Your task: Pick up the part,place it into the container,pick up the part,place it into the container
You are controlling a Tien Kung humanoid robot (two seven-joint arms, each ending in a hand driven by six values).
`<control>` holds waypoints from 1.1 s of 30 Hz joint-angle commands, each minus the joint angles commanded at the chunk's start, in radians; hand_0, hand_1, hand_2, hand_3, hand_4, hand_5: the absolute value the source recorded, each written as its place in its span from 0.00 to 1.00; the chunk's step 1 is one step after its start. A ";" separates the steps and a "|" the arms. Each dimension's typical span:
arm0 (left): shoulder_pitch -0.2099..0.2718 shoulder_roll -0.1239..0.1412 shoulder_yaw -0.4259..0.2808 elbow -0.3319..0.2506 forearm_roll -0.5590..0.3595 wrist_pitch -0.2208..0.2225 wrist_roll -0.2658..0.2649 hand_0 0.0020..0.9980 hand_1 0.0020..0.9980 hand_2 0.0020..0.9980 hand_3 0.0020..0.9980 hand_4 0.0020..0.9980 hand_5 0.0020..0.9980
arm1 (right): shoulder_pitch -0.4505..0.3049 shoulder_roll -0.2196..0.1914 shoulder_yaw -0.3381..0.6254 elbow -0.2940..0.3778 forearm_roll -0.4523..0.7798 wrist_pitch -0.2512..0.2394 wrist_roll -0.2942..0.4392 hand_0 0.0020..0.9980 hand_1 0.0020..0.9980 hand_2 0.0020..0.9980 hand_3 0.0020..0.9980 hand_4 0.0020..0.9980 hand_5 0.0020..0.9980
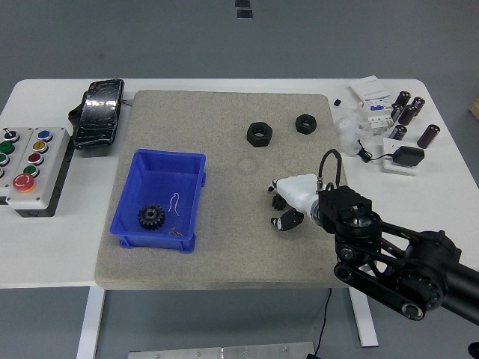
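A blue container (196, 166) sits on the left of the grey mat. It holds a black gear (151, 216) and a thin bent wire (177, 202). My right hand (281, 204), white with dark fingertips, is low over the mat right of the container. Its fingers (275, 187) and thumb (287, 221) are spread on either side of a small black gear (278, 203), which is mostly in view between them. I cannot see a grip on it. Two black nuts (259, 134) (305, 123) lie on the mat further back. My left arm is out of view.
A button box (26, 158) and a black pedal (98, 114) stand at the left. Capacitors (409, 110), a white breaker (374, 97) and a black adapter (409, 156) lie at the right rear. My black right forearm (389, 258) crosses the mat's near right corner.
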 joint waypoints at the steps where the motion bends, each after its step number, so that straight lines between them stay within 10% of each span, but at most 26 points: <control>1: 0.000 0.000 0.000 0.000 0.000 0.000 0.000 0.62 0.63 0.61 0.64 0.61 0.35 | 0.001 0.001 0.001 -0.003 -0.003 -0.002 0.000 0.35 0.62 0.75 0.82 0.67 0.34; 2: -0.001 0.000 0.000 0.000 0.000 0.000 -0.001 0.63 0.63 0.61 0.64 0.61 0.34 | 0.001 0.001 0.001 -0.007 -0.004 -0.004 0.000 0.33 0.52 0.52 0.60 0.19 0.27; 7: -0.001 -0.002 0.000 0.000 -0.002 -0.001 -0.004 0.63 0.63 0.61 0.64 0.61 0.34 | 0.004 0.001 -0.001 -0.025 -0.012 -0.027 0.000 0.33 0.52 0.52 0.60 0.19 0.27; 8: -0.001 -0.002 0.000 0.000 -0.002 -0.001 -0.004 0.63 0.63 0.62 0.65 0.61 0.36 | 0.004 0.000 -0.001 -0.026 -0.014 -0.032 0.000 0.29 0.44 0.39 0.42 0.20 0.10; 24: 0.000 -0.002 0.003 0.000 -0.005 0.000 -0.004 0.62 0.63 0.62 0.65 0.61 0.36 | 0.032 0.011 -0.004 -0.042 -0.009 -0.143 0.000 0.28 0.41 0.28 0.31 0.15 0.12; 31: 0.000 -0.003 -0.001 0.000 -0.001 0.002 0.001 0.62 0.63 0.62 0.65 0.61 0.35 | 0.111 0.108 -0.043 -0.036 -0.090 -0.227 0.000 0.29 0.42 0.27 0.31 0.14 0.11; 33: -0.001 -0.004 0.002 0.000 -0.002 0.001 0.001 0.62 0.63 0.62 0.65 0.61 0.35 | 0.138 0.147 -0.083 -0.040 -0.086 -0.271 0.005 0.37 0.47 0.44 0.38 0.25 0.00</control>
